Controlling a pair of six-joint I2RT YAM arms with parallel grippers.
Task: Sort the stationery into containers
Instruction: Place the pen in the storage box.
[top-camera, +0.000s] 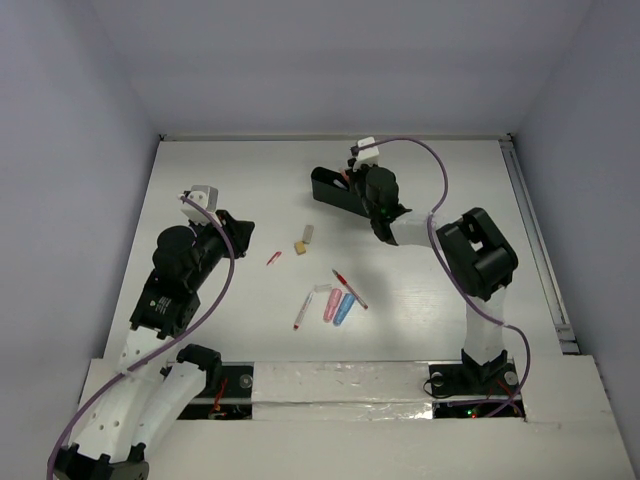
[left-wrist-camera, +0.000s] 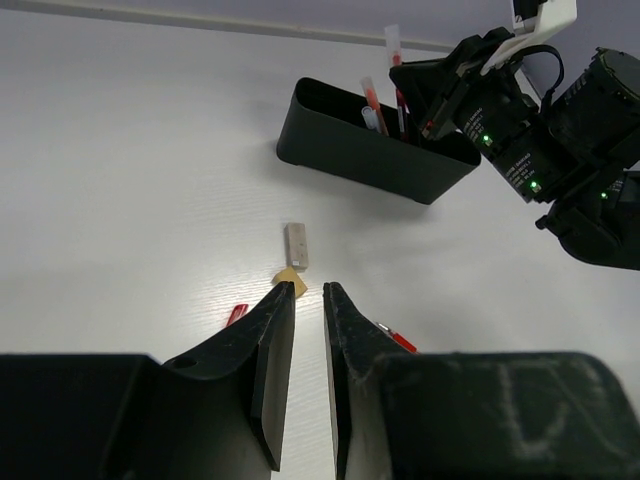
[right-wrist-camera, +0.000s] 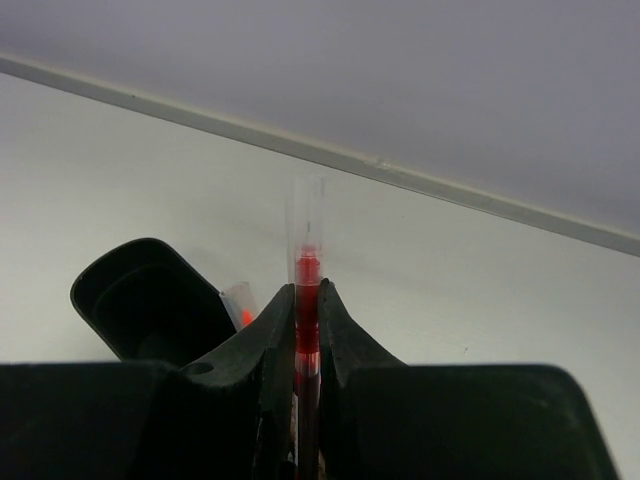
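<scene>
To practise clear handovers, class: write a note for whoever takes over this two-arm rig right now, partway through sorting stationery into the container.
Left gripper: jaws narrowly apart, empty, high over the white table, pointing towards the tan eraser.
Right gripper: shut on a thin red pen with clear cap, at the long black plastic tray.
Done: several pens stand in the tray.
Left to do: tan eraser, pale eraser, small red piece, loose red pen, white pen, pink capsule, blue capsule, all lying on the table.
</scene>
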